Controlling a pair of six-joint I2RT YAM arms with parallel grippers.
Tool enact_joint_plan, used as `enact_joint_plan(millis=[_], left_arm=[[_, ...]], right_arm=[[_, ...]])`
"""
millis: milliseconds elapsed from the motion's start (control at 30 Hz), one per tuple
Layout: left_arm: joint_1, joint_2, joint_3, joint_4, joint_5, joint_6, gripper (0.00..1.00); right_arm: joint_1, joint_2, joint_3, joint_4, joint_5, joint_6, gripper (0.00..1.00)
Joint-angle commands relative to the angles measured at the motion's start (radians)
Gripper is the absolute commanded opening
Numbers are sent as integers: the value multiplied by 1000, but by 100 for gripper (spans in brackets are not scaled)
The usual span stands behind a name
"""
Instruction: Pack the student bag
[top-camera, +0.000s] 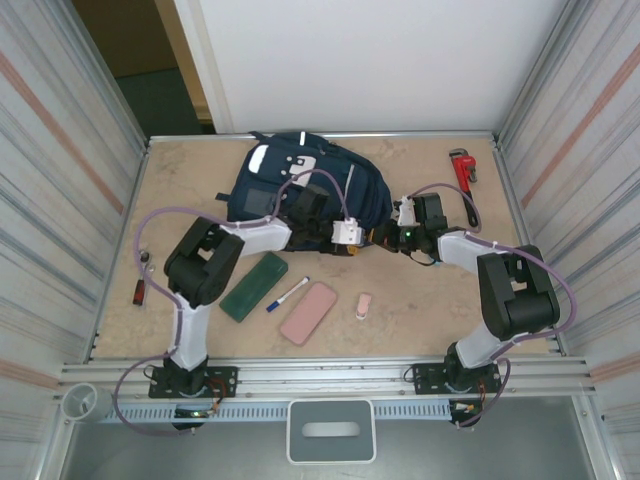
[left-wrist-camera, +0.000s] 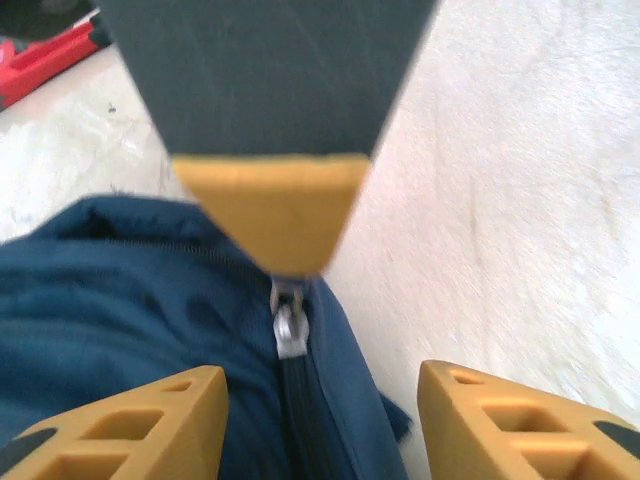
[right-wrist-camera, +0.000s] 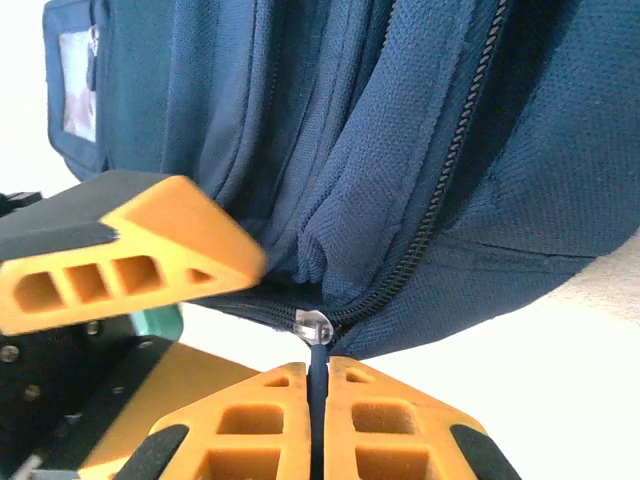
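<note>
The student bag (top-camera: 300, 185) is a navy backpack lying at the back middle of the table. At its right edge both grippers meet. My right gripper (right-wrist-camera: 318, 400) is shut on the dark zip pull cord, just below the clear slider (right-wrist-camera: 313, 325). My left gripper (left-wrist-camera: 320, 420) is open, its orange fingers standing either side of the bag's zip line and the silver slider (left-wrist-camera: 289, 325), touching nothing. In the left wrist view one orange fingertip of the right gripper hangs over the slider. From above, the left gripper (top-camera: 355, 238) and the right gripper (top-camera: 393, 234) sit tip to tip.
In front of the bag lie a green pencil case (top-camera: 254, 286), a pen (top-camera: 288, 293), a pink case (top-camera: 308, 313) and a small pink eraser (top-camera: 364, 305). A red pipe wrench (top-camera: 463, 167) lies at the back right. A small red item (top-camera: 141, 291) lies at the left edge.
</note>
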Motion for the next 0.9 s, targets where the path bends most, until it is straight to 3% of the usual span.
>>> enact_joint_plan(millis=[0,167,333,567,667,867], left_arm=[[59,-140,-54,26,47,-90,62],[101,-112,35,-169,-33,-87,65],[97,-57,145,-314,-35,-72,66],[78,-51,158,-388,-31,-59,67],[71,-50,154,-394,-82,-53,67],[68,-18,186,-416,-172,-47,51]], right_arm=[[1,-36,13,-34,50,-51,0],[52,-74,18,-52,128,-120,0],[100,-102,31,-73,203,-152,0],[128,-191,14,-40,228,-143,0],[133,-233,8,-26,219,-140,0],[140,-244,-2,-26,219,-143,0]])
